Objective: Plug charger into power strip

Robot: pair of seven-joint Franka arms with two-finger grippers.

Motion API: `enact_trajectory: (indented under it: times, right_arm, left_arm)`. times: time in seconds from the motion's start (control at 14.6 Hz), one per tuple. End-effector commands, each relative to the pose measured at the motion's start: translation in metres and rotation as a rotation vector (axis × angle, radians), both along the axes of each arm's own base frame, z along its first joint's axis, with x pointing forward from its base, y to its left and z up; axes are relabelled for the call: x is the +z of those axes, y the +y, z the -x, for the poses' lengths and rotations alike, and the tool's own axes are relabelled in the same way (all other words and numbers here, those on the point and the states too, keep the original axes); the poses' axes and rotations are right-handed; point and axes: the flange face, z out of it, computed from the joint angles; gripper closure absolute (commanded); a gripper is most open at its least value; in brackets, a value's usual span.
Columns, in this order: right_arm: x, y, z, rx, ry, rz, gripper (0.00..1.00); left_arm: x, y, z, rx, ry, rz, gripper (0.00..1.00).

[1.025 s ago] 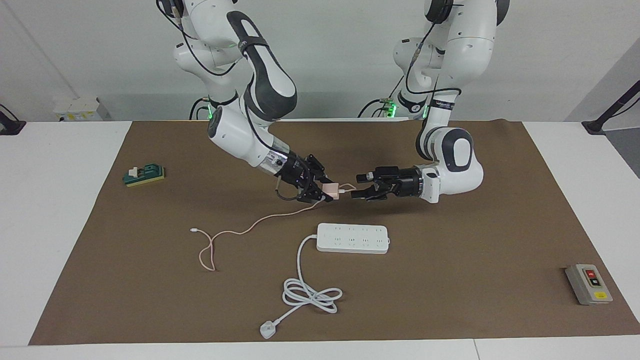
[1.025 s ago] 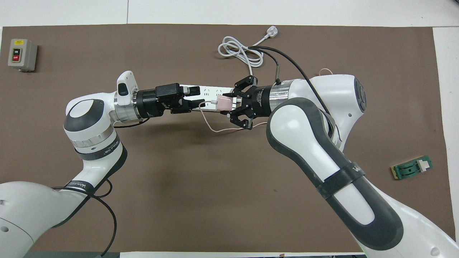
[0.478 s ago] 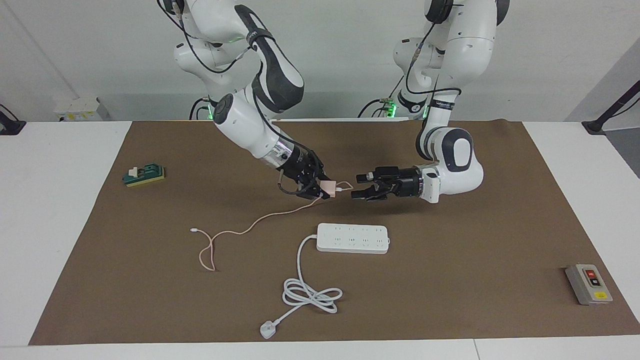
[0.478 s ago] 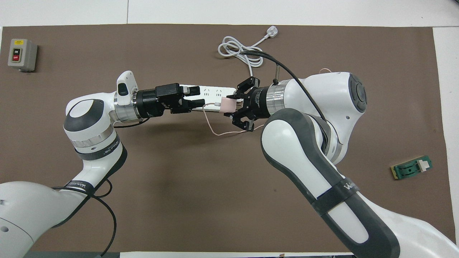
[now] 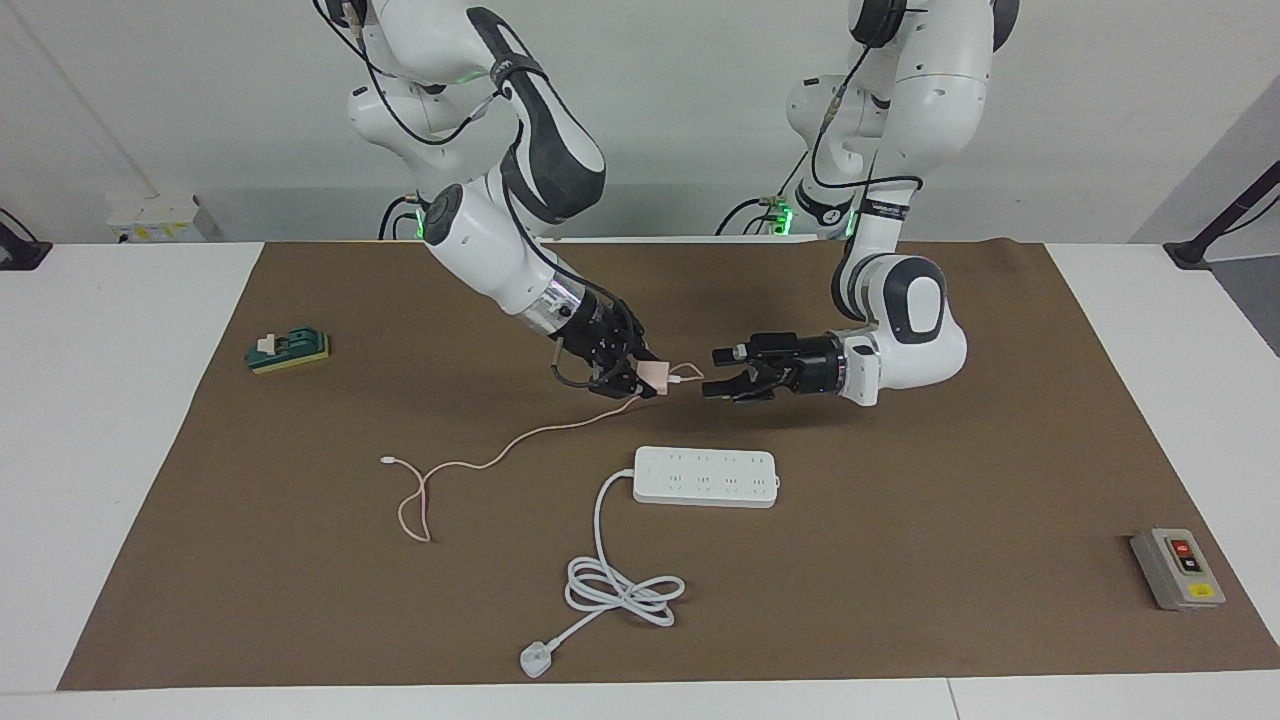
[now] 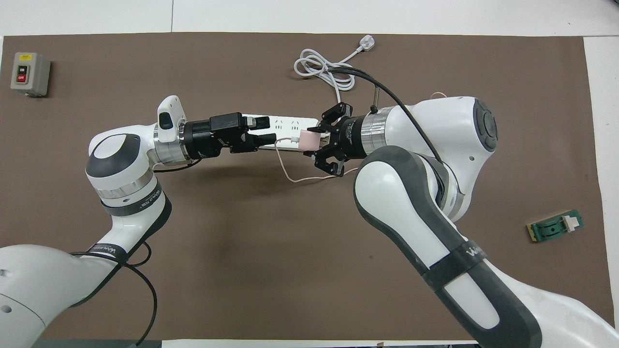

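Observation:
My right gripper [image 5: 648,382] is shut on the charger [image 5: 657,376], a small pale-pink cube, and holds it in the air over the brown mat. In the overhead view the charger [image 6: 308,140] and right gripper [image 6: 314,141] overlap the power strip [image 6: 289,126]. The thin pink cable [image 5: 470,464] trails from the cube down onto the mat toward the right arm's end. My left gripper [image 5: 712,374] is open and level with the charger, a short gap from it, holding nothing; from overhead the left gripper [image 6: 269,131] points at the cube. The white power strip [image 5: 705,476] lies flat on the mat.
The strip's thick white cord [image 5: 620,585] coils farther from the robots and ends in a plug [image 5: 536,660]. A grey button box [image 5: 1177,568] sits at the left arm's end. A green-and-yellow block [image 5: 288,350] lies at the right arm's end.
The right arm raised its elbow and turned its wrist, tilting the charger slightly while keeping its grip. The left arm stayed still and open.

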Motion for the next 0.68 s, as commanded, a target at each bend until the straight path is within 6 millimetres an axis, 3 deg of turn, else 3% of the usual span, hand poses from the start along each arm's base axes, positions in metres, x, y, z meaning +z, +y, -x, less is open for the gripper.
enact_trajectory:
  times: [0.0, 0.27, 0.61]
  right_arm:
    - [0.003, -0.002, 0.004, -0.008, 0.003, 0.019, 1.0]
    - [0.004, -0.002, 0.004, -0.006, 0.0, 0.022, 1.0]
    - [0.006, 0.0, 0.004, -0.003, -0.005, 0.02, 1.0]
  left_arm:
    - [0.003, 0.0, 0.005, 0.015, -0.016, -0.013, 0.0]
    - [0.005, -0.001, 0.004, 0.014, -0.022, -0.013, 0.0]
    - [-0.004, -0.021, 0.009, 0.029, -0.052, -0.079, 0.0]
